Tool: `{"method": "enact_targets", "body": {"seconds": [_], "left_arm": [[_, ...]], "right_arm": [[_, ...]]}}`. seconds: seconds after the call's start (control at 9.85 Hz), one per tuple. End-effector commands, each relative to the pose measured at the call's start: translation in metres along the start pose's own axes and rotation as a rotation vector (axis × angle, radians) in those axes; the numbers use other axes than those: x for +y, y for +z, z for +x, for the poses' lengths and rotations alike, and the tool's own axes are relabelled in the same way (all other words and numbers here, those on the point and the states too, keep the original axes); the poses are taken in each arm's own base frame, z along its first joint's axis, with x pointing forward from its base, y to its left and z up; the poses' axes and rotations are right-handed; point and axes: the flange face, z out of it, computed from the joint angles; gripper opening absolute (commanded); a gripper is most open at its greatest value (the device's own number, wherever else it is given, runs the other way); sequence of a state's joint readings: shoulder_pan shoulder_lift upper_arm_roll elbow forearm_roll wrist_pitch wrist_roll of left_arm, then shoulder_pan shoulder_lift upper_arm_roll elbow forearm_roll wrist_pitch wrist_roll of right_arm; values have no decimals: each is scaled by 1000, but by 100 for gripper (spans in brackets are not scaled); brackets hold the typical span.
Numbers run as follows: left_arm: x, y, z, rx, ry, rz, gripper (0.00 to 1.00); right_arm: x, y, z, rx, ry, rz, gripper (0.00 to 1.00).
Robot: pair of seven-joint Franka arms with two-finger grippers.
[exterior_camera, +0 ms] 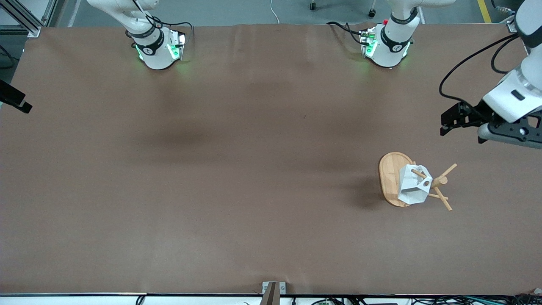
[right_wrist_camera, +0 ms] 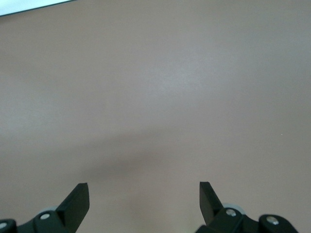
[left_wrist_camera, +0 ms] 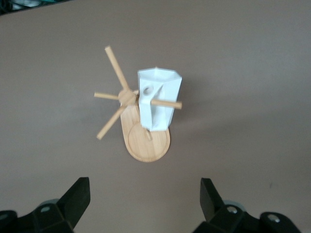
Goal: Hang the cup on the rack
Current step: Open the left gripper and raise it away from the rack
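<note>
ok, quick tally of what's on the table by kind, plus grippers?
White cup, hung on a rack peg: 1
Bamboo rack: 1
Open grippers: 2, the left gripper up at the left arm's end of the table, the right gripper waiting over bare table
Total: 4

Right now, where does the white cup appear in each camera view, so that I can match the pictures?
Front view: the cup hangs on a peg of the rack, toward the left arm's end of the table.
Left wrist view: the cup is near the picture's middle, a peg through its handle hole, above the rack's oval base.
Right wrist view: not in it; only bare table.
Shared landmark: the rack's oval base.
</note>
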State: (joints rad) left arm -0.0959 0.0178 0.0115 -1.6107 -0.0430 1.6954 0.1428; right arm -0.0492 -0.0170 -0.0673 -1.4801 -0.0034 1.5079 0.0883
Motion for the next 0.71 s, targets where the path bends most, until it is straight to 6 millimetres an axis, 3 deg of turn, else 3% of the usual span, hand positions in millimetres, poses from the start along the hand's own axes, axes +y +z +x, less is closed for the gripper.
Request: {"method": "enact_targets", "body": {"seconds": [0.0, 0.2, 0.61], "left_arm": [[9, -16, -15, -96, -30, 22, 100], [25, -29, -31, -130, -74, 27, 100], [26, -49, -53, -103, -89, 43, 100]], "right_arm": [[2, 0, -3, -1, -1, 4, 100], [1, 0, -3, -2, -4, 5, 100], [0, 0, -3, -2, -7, 5, 100]]}}
